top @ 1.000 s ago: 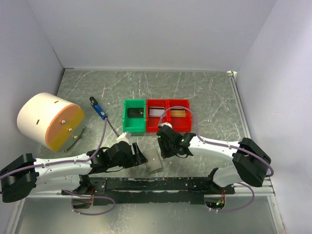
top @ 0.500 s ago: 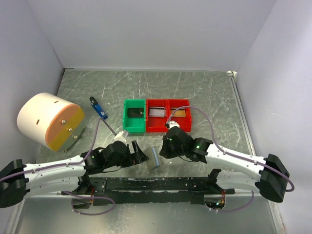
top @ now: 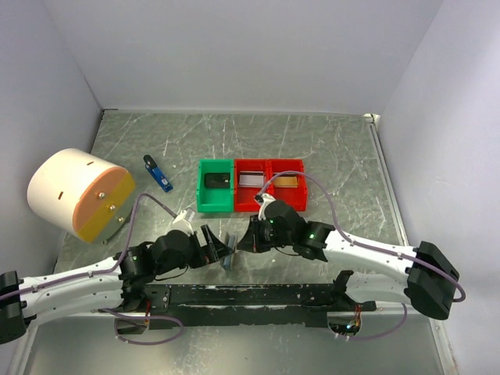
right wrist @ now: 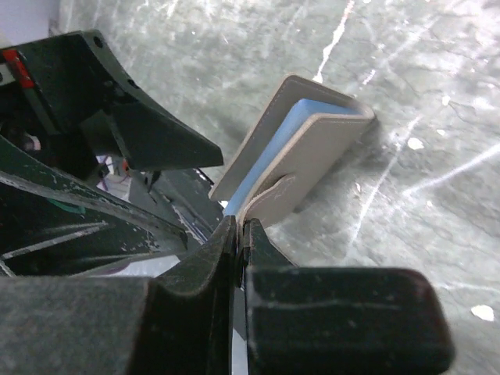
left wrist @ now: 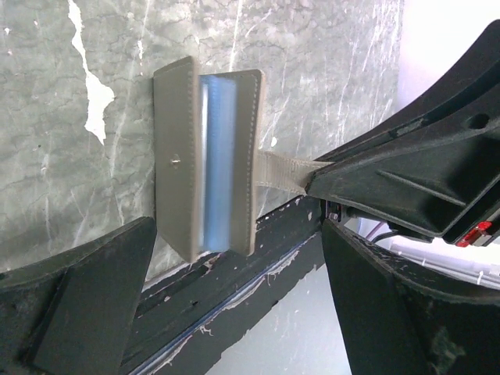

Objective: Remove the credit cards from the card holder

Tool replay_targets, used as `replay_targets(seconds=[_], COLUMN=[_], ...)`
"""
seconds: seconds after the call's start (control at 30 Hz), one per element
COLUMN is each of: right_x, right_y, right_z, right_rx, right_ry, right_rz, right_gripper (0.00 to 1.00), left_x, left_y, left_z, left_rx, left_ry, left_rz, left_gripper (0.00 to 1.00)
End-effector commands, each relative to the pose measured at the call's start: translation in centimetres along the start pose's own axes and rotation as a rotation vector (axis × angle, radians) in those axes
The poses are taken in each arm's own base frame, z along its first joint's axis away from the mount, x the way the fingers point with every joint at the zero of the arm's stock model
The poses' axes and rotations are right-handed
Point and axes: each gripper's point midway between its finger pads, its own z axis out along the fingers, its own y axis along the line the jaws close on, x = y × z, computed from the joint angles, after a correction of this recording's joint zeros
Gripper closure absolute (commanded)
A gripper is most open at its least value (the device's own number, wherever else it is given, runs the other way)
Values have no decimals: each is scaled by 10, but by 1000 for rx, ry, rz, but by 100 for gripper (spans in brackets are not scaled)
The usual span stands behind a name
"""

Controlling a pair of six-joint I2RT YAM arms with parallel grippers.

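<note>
Overhead view of a scratched grey bench (top: 328, 156) with two robot arms meeting near its front edge. Between them the card holder (top: 229, 258) stands on its edge, just behind the black mounting rail.

The right gripper (right wrist: 238, 234) is clenched tight. Its two black fingers are pressed together on the small grey strap (right wrist: 269, 205) that sticks out from the card holder's outer flap. In its wrist view the holder is half folded, with a pale blue inner panel showing between the two grey flaps. Whether any card sits inside cannot be told.

The left gripper (left wrist: 234, 312) is spread wide and holds nothing. Its wrist view shows one finger low on each side, with the card holder (left wrist: 207, 160) in the gap ahead of them, apart from both. The strap (left wrist: 281, 170) runs from the holder into the tips of the right gripper (left wrist: 320, 183).

Farther back on the bench a green tray (top: 205, 205) sits touching two red trays (top: 269, 205), each with a small flat item in it. A blue-and-black gadget (top: 158, 173) lies to their left. A large white drum with an orange face (top: 78, 194) rests at the far left.
</note>
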Motion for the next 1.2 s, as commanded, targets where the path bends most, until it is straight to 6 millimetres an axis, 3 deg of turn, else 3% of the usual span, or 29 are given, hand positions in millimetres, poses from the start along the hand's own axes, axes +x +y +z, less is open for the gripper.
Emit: replay_targets(seconds=[0.0,0.27,0.47,0.63,0.73,0.97,1.03,1.17], right_x=[-11,-24,-3,19,35,65,66,58], right_y=[25,33,-4,-62,-89,-135,-138,-125], right_z=[9,17,16,-7,-16,-16,-14,-8], right_rx=[-104,-109,10,205,274,430,446,387], right_ry=[-26,-54,-26,-70,-89,-47,-37,-38], right_rz=[11,2,22,97,179,251,241,198], right_gripper=[100,99,99,99,99,97,97,97], left_x=[-4,-17,-23,-25,-24,-8,-3,0], left_y=[-1,4,15,15,6,-12,-16,-23], left_z=[-3,-16,-26,-30,-25,1,9,19], left_rx=[18,-93,-193,-207,-155,-86,-82,-93], left_ry=[-30,-52,-64,-66,-59,20,48,72], left_rz=[-8,33,25,42,53,98,108,116], left_gripper=[1,1,1,0,3,10,14,21])
